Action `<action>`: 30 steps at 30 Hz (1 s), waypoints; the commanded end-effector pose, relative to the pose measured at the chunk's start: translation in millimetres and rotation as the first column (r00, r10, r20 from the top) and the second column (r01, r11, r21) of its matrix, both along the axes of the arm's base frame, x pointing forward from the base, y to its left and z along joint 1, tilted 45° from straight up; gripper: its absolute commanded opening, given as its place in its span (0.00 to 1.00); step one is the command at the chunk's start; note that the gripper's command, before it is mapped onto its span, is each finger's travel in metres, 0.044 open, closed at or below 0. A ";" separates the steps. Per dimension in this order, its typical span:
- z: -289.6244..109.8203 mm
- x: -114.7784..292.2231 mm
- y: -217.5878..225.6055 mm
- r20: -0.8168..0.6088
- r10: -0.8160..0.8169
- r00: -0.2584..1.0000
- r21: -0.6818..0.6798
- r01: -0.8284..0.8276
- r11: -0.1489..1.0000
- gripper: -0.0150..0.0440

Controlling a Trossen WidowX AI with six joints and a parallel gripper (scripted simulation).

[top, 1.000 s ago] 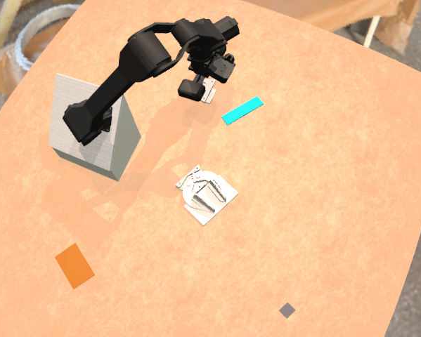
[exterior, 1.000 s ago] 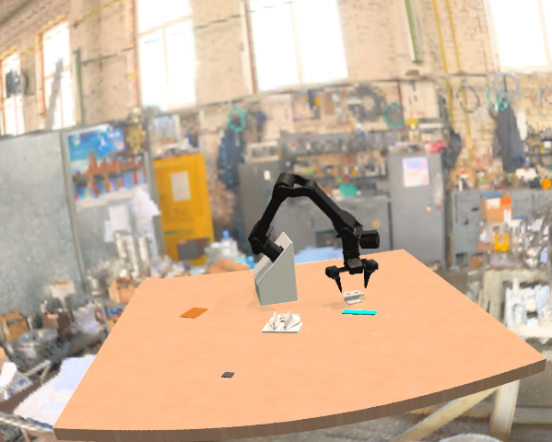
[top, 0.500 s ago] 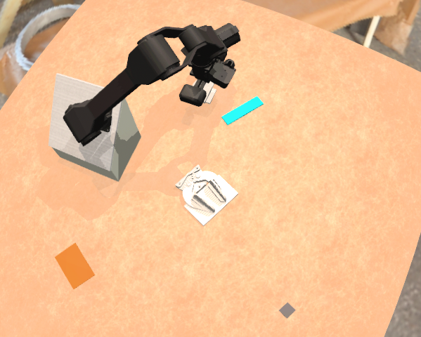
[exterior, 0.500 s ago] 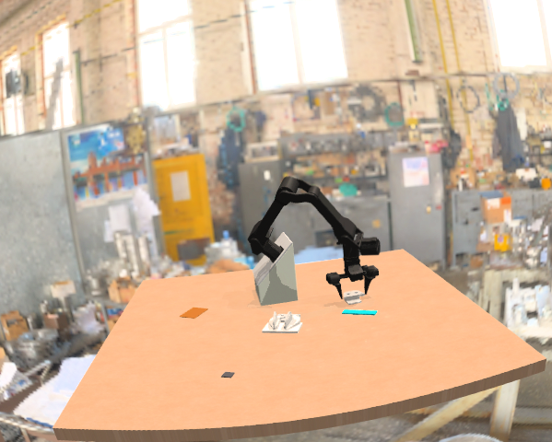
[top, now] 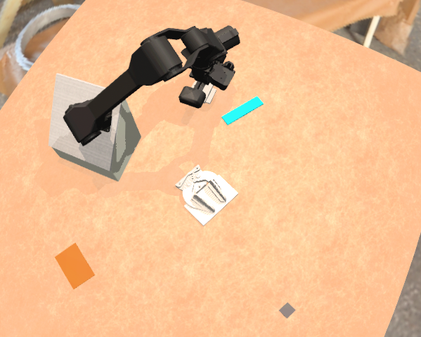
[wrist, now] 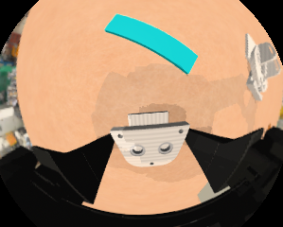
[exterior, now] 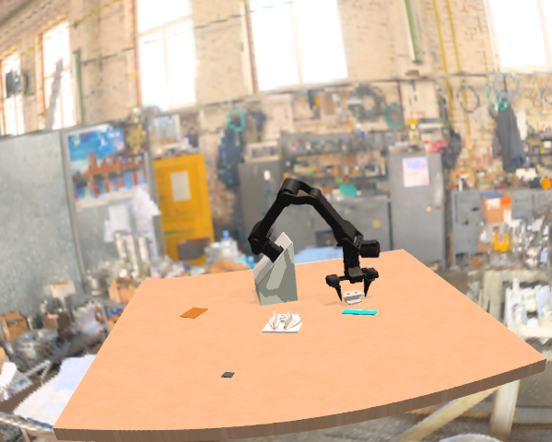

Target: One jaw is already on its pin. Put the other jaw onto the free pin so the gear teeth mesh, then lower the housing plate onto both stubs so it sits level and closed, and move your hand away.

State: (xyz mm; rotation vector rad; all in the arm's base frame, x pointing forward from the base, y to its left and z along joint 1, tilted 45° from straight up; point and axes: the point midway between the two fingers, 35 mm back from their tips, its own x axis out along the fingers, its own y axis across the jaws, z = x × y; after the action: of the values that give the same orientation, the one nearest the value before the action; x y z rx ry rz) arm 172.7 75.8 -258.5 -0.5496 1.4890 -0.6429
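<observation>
The pale housing plate sits at the back of the table, its face with two large holes turned up and a ribbed part showing beside it. My gripper is open and low around it, one finger on each side; nothing is gripped. I cannot tell whether the fingertips touch the plate. The white gripper base lies mid-table, away from my hand. Two ribbed jaws lie side by side on it. Their pins and gear teeth are too small to judge.
A cyan strip lies near the housing plate. An orange rectangle and a small grey square lie farther off. The arm's grey wedge mount stands on the table.
</observation>
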 end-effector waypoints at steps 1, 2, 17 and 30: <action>-0.2 0.1 -1.3 -0.002 0.008 1.000 -0.004 -0.008 1.000 1.00; -0.2 0.1 -1.3 -0.002 0.008 1.000 -0.004 -0.008 1.000 1.00; -0.8 0.1 -1.8 -0.002 0.008 1.000 -0.004 -0.008 1.000 1.00; -0.7 -0.3 -0.8 -0.001 0.000 1.000 -0.001 0.000 1.000 0.86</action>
State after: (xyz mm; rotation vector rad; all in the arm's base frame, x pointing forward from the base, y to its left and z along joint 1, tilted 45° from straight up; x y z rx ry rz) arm 172.5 74.9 -259.2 -0.5505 1.4894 -0.6435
